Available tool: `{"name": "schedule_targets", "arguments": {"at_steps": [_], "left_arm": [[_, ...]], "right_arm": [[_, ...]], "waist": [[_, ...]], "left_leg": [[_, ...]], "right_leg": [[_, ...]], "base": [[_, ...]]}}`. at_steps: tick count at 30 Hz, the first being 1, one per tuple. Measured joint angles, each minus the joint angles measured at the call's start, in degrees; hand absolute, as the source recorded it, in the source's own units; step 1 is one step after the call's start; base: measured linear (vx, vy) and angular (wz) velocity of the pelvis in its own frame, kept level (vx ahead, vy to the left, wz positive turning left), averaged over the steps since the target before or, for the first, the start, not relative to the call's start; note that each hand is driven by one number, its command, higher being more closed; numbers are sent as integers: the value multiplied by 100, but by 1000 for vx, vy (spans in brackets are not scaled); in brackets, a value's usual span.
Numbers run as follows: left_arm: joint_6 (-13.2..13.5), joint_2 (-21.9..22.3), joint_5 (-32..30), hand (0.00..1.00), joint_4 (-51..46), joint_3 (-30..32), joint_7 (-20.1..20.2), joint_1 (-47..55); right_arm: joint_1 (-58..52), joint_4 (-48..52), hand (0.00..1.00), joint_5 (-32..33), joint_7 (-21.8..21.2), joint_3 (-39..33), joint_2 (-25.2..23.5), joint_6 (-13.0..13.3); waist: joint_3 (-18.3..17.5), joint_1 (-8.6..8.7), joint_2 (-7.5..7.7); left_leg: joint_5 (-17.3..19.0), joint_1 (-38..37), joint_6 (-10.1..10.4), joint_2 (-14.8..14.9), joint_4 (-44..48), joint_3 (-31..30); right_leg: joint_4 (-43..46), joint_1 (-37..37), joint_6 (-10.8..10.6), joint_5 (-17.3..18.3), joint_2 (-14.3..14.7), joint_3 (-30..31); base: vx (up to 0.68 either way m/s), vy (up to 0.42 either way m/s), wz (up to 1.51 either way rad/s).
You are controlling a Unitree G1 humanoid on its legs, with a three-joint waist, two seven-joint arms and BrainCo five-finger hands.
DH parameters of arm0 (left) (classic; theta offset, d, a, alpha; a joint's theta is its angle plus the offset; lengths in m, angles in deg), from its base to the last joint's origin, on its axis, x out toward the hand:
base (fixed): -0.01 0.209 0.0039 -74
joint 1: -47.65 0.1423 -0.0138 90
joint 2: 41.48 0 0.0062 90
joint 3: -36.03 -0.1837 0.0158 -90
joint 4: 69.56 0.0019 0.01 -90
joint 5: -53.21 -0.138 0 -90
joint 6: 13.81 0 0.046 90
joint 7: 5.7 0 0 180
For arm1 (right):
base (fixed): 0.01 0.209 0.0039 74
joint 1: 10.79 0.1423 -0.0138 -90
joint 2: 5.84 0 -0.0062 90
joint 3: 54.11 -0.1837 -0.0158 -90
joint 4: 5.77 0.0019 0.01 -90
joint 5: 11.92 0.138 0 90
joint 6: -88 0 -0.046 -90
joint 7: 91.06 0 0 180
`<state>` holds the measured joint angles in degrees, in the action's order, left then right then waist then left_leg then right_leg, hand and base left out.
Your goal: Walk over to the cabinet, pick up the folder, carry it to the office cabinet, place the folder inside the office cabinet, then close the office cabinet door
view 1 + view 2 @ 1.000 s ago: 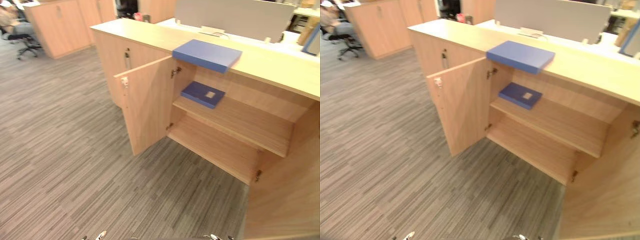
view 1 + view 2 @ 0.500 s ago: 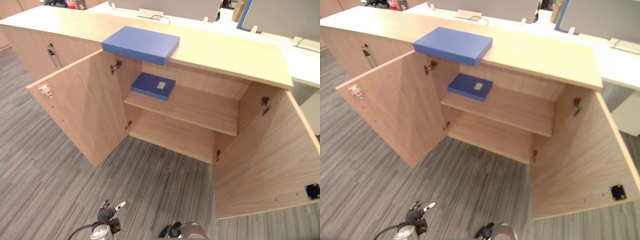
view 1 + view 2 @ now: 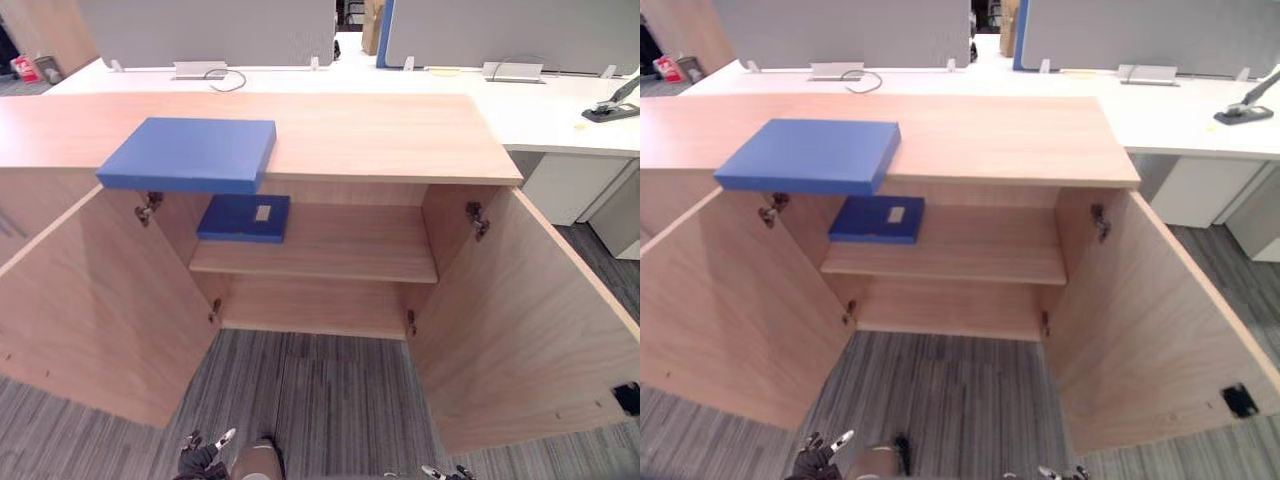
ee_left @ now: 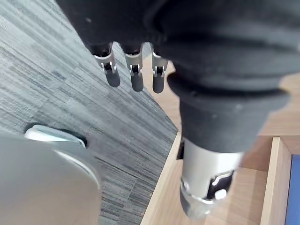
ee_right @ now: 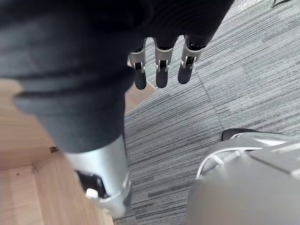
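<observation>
The left hand [image 4: 137,78] and right hand [image 5: 161,75] hang empty, fingers relaxed. Raise both to the folder [image 3: 190,152] and grip the edge overhanging the counter [image 3: 380,135].

Folder [image 3: 190,153] atop cabinet [image 3: 380,135], second folder [image 3: 243,217] on shelf [image 3: 340,250] inside.

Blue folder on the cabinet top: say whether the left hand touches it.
Apart. Left eye view: left hand low over the carpet, blue folder up on the cabinet top.
</observation>
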<state>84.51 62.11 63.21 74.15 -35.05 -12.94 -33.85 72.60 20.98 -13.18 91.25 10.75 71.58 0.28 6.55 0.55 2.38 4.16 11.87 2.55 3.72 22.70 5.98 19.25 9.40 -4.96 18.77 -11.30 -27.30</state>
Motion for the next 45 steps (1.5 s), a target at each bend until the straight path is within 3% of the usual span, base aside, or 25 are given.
{"name": "schedule_targets", "arguments": {"at_steps": [1, 4, 6, 8, 10, 12, 14, 16, 17, 20, 23, 24, 26, 27, 30, 31, 32, 33, 34, 35, 37, 38, 42, 45], "left_arm": [[8, -20, 6, 0, 25, -25, 4, -20], [8, -64, 3, 0, 87, -45, 14, 28], [7, -113, 3, 0, 94, -46, 25, 147], [3, -231, -9, 0, 92, -80, 39, 218], [3, -289, -28, 0, 90, -152, 67, 235], [3, -316, -64, 0, 90, -264, 78, 246], [4, -321, -146, 0, 93, -456, 102, 244], [7, -366, -149, 0, 85, -502, 114, 209], [-7, -295, -148, 0, 209, -507, 141, 129], [-5, -194, -144, 0, 208, -435, 145, 169], [2, -71, -47, 0, 198, -147, 144, 181], [3, -13, 267, 0, 190, -60, 142, 177], [5, 32, 529, 0, 142, 27, 142, 174], [5, 48, 783, 0, 24, 76, 115, 178], [8, 56, 978, 0, -366, 62, 70, 246], [10, 73, 1189, 0, -594, 41, 81, 307], [7, 124, 1477, 0, -953, 35, 96, 364], [9, 142, 1656, 0, -1193, 35, 104, 393], [67, 206, 2077, 0, -1786, 27, 125, 513], [115, 191, 2245, 0, -1971, 24, 142, 509], [200, 0, 2781, 0, -2746, -87, 251, 490], [218, -21, 2930, 0, -2942, -117, 294, 499], [353, -23, 3894, 0, -3709, -176, 619, 559], [413, 52, 4441, 0, -4261, -241, 639, 561]], "right_arm": [[-12, 5, 0, -4, 2, -15, 5, 2], [28, 4, 0, -36, -21, -38, 39, 2], [38, 8, 0, -177, -83, 6, 38, 1], [10, 5, 0, -232, -113, 51, 18, 0], [-14, 6, 0, -230, -151, 53, 36, 2], [-18, 5, 0, -230, -175, 61, 66, 7], [-105, 23, 0, -219, -183, 205, 87, 18], [-111, 7, 0, -218, -184, 273, 70, 7], [-171, -58, 0, -217, -176, 220, 126, -2], [-313, -59, 0, -215, -172, 155, 181, -13], [-369, -58, 0, -215, -172, 131, 142, -34], [-359, -64, 0, -210, -163, -17, 121, -36], [-365, -80, 0, -200, -149, -106, 89, -37], [-316, -125, 0, -194, -143, -130, 74, -40], [-241, -116, 0, -84, -95, -170, 74, -39], [-196, -104, 0, 4, -51, -235, 97, -42], [-122, -69, 0, 11, -11, -230, 124, -43], [-70, -52, 0, 12, 0, -226, 140, -43], [16, -13, 0, 19, 13, -143, 217, -44], [60, 9, 0, 20, 30, -45, 182, -43], [158, 88, 0, 13, 33, 257, 12, -39], [183, 105, 0, 12, 34, 282, -10, -39], [250, 305, 0, 14, 31, 646, -185, 22], [194, 282, 0, -53, 15, 800, -258, 5]], "waist": [[-37, -8, 90], [-29, -122, 65], [-64, -128, 5], [-78, -105, -27], [-81, -78, -28], [-56, -48, -71], [-9, 19, -138], [26, 10, 32], [43, 8, 42], [6, 84, -77], [-1, 29, -74], [-4, 38, -80], [-9, 27, -54], [-3, 10, -38], [73, -85, 53], [117, -147, 99], [122, -189, 79], [126, -192, 74], [114, -260, -71], [135, -288, -93], [129, -309, 160], [121, -337, 183], [122, -397, 180], [111, -380, 178]], "left_leg": [[1, -134, -122, -199, -196, 148], [122, -720, -333, -504, -607, 535], [167, -1014, -406, -558, -823, 669], [191, -1263, -467, -613, -1029, 703], [213, -1406, -510, -617, -1133, 681], [213, -1497, -508, -532, -1193, 662], [191, -1599, -340, -277, -1251, 612], [214, -1572, -204, -316, -1233, 619], [203, -1589, -94, -237, -1234, 533], [120, -1607, 93, 3, -1402, 314], [124, -1587, 198, 206, -1412, 171], [251, -1432, 352, 311, -1090, 29], [391, -1204, 388, 374, -616, 24], [513, -885, 407, 485, 71, 109], [528, -422, 404, 703, 1262, 518], [747, -259, 275, 760, 1607, 683], [960, -110, 147, 709, 1566, 708], [985, -20, 146, 655, 1432, 702], [200, 39, -114, 521, 416, 617], [245, -4, -86, 487, 352, 609], [70, -48, -177, 200, -72, 611], [58, -51, -188, 166, -119, 608], [-193, -377, -190, -5, -717, 632], [-618, -705, -156, -124, -1518, 561]], "right_leg": [[17, -9, -125, -78, -237, 34], [642, -102, -262, -333, -738, 255], [1264, -311, -120, -547, -976, 253], [2079, -614, 195, -834, -1294, 206], [2450, -744, 192, -782, -1427, 72], [2413, -879, 84, -436, -1303, 73], [1752, -1151, 74, -149, -829, 131], [976, -1209, 80, -320, -693, 214], [848, -1117, 95, -333, -536, 199], [637, -993, 224, -263, -253, -93], [325, -788, 251, -266, 12, -325], [154, -619, 268, -254, 118, -531], [52, -496, 266, -246, 165, -682], [-75, -289, 267, -248, 216, -827], [-302, 38, 283, -278, 270, -955], [-392, 194, 267, -288, 268, -956], [-400, 276, 266, -289, 216, -930], [-383, 280, 265, -289, 189, -908], [-305, 228, 208, -283, 257, -809], [-307, 192, 131, -258, 268, -714], [-712, 173, 191, -370, 208, -418], [-785, 186, 170, -423, 202, -390], [-902, 275, 144, -629, 132, -344], [-983, 304, 126, -768, 130, -346]], "base": [[333, 279, -4], [294, 289, -41], [218, 230, -40], [183, 195, -14], [103, 63, 3], [48, -36, 1], [-5, -187, -1], [-42, -221, -1], [-33, -246, -1], [23, -227, 24], [91, -191, 35], [105, -84, 51], [107, -33, 51], [142, -16, 43], [145, 15, 28], [107, 51, -4], [137, 83, -8], [191, 195, -17], [151, 200, -19], [192, 193, -9], [147, 76, 20], [114, 64, 18], [65, 26, 6], [20, -28, 15]]}}
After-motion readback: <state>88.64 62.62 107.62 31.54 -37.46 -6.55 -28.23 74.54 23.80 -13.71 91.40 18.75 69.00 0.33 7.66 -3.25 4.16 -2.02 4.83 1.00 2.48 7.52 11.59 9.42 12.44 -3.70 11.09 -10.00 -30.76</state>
